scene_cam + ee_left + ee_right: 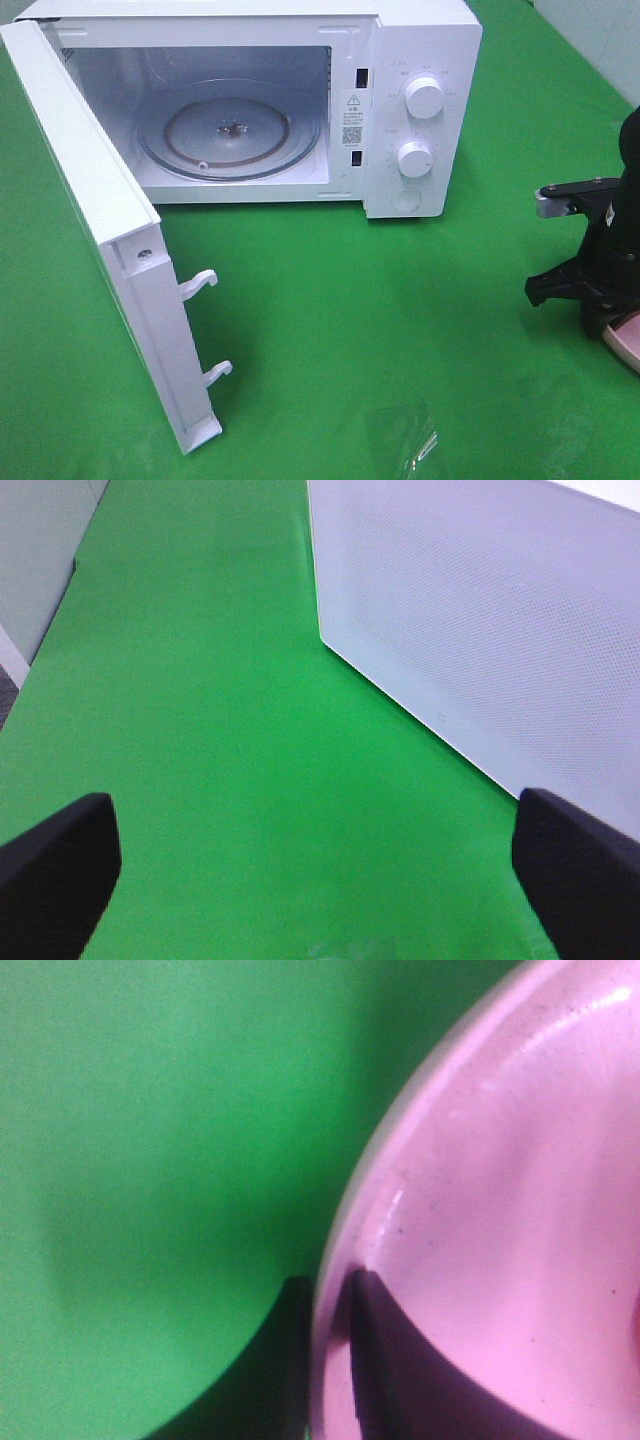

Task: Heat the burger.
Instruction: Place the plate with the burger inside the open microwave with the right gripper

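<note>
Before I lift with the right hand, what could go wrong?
The right hand grips the pink plate only at its rim, one finger inside, one outside; lifted from a single edge it may tilt or slip. The open microwave door juts forward beside the left hand; a bump there could swing it into the loading path.
</note>
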`<action>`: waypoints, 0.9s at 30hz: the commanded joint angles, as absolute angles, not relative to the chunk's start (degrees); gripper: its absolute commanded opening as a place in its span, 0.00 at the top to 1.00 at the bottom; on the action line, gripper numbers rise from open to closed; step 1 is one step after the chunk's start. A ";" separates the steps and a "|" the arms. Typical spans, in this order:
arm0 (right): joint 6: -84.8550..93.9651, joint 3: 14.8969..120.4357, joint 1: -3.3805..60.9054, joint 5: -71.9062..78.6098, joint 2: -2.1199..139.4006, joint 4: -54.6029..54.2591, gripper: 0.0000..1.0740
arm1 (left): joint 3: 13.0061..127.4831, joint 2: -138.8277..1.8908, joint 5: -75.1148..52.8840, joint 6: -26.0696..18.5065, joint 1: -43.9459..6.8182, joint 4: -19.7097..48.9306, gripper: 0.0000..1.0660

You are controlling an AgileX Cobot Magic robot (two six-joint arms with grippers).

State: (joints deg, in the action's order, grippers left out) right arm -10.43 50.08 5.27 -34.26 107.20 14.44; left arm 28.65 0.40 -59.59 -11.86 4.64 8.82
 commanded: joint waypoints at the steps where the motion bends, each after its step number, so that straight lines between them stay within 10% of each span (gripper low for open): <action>1: -12.09 49.45 4.87 -37.99 107.54 15.58 1.00 | 28.48 1.66 -59.59 -11.63 4.64 9.11 0.06; 27: -23.20 49.39 16.50 -47.78 104.22 29.28 1.00 | 28.48 1.66 -59.59 -11.63 4.64 9.11 0.06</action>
State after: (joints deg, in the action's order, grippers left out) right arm -22.23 49.56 16.39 -45.66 105.08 26.87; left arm 28.65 0.40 -59.59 -11.86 4.64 8.82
